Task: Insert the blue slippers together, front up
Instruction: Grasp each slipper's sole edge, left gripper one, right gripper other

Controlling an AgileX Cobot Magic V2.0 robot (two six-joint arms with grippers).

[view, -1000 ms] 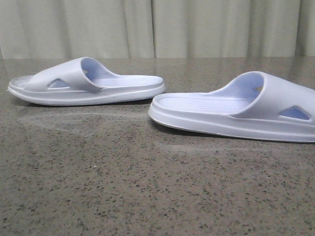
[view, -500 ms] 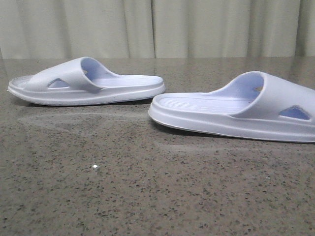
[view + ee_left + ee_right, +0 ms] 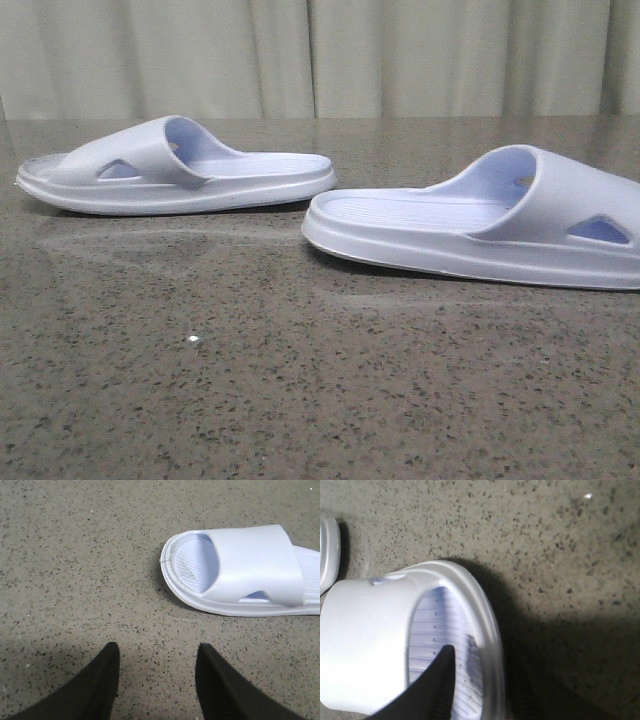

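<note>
Nothing has shifted among the slippers across the earlier front views; only a small bright glint on the near surface [image 3: 300, 400], absent a second ago, showed half a second back and remains. Near to far in the front view: bare speckled stone, then the right slipper [image 3: 480, 225] at mid-right, sole flat, strap toward the right edge, open heel end pointing left; further back on the left, the left slipper [image 3: 175, 168], also flat, strap toward the left, heel end pointing right. Heel ends near each other but apart. No arm shows in the front view. Left wrist view: left end effector [image 3: 157, 672] partly open, empty, above bare stone, with the left slipper [image 3: 245, 570] ahead of it, not touching. Right wrist view: right end effector [image 3: 451, 655] close over the right slipper [image 3: 395, 635], one dark fingertip [image 3: 442, 665] over the ribbed footbed by the strap opening; second finger unseen, so opening and contact cannot be told. Judgement: grasping not yet made. To do it well, pinch each strap band or side wall squarely, finger inside the strap, lift clear before turning toe up, then nest one into the other without dragging.
</note>
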